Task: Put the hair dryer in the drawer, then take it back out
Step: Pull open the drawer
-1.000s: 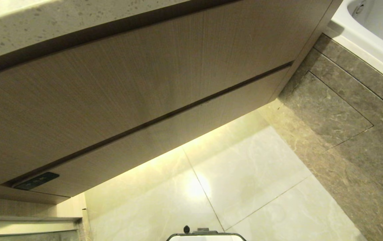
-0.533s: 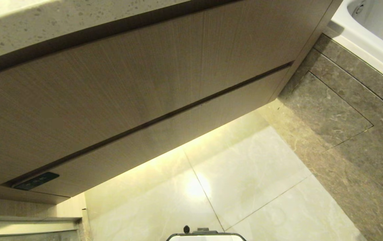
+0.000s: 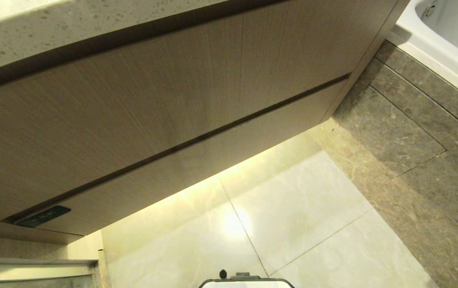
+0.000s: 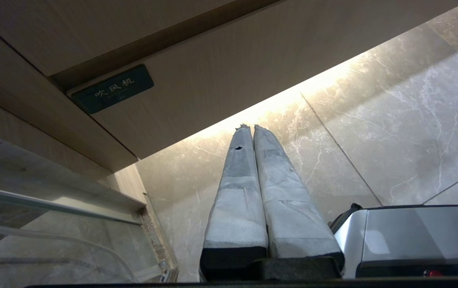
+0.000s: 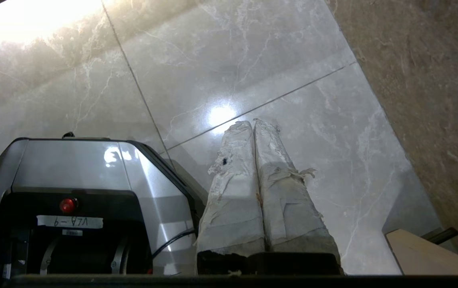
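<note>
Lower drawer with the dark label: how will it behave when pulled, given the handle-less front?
The drawer front looks smooth and handle-less, so fingers would likely slip; the dark gap above it is probably the only purchase. Its wide, rigid-looking panel may rack if pulled off-centre.

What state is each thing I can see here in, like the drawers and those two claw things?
drawer: closed, front flush with the cabinet.
taller panel above it: closed.
left gripper: shut, empty, hanging above the floor.
right gripper: shut, empty, above the floor tiles.
hair dryer: not in view.
</note>
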`<state>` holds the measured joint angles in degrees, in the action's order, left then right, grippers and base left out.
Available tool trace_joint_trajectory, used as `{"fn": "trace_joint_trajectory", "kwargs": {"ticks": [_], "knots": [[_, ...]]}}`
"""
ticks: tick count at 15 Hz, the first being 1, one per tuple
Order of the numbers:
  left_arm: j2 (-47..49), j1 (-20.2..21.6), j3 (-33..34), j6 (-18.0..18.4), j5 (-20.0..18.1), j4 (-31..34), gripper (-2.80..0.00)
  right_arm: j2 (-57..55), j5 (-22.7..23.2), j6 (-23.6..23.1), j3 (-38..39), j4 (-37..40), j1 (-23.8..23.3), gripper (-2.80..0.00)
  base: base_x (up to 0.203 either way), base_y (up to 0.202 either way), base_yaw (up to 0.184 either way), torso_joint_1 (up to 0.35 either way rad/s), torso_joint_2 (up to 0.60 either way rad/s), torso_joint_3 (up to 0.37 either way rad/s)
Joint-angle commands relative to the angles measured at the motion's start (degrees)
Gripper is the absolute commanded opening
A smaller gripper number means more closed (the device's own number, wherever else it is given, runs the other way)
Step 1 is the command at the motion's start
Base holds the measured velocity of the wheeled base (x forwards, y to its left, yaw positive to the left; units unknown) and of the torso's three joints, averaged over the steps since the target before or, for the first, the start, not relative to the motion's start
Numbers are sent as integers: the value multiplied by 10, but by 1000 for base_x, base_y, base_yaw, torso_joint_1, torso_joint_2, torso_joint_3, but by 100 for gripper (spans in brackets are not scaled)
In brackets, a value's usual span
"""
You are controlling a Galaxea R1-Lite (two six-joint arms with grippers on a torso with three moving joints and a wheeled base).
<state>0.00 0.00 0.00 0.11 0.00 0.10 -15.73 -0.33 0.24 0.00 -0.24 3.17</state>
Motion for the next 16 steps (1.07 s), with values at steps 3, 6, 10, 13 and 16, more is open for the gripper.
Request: {"fn": "trace_joint_trajectory", "kwargs": {"ticks": [3, 6, 10, 13, 16], "knots": [[0, 0, 0, 0, 0, 0, -280, 20, -2, 26, 0, 0, -12, -280, 0, 0, 0, 0, 0, 0], [0, 0, 0, 0, 0, 0, -280, 88, 3, -6, 1, 0, -29, -280, 0, 0, 0, 0, 0, 0], [0, 0, 0, 0, 0, 0, -280, 158, 2, -3, 1, 1, -30, -280, 0, 0, 0, 0, 0, 0], [-1, 0, 0, 0, 0, 0, -280, 158, 2, 7, 1, 1, -30, -280, 0, 0, 0, 0, 0, 0], [0, 0, 0, 0, 0, 0, -280, 158, 1, 6, 1, 2, -30, -280, 0, 0, 0, 0, 0, 0]]}}
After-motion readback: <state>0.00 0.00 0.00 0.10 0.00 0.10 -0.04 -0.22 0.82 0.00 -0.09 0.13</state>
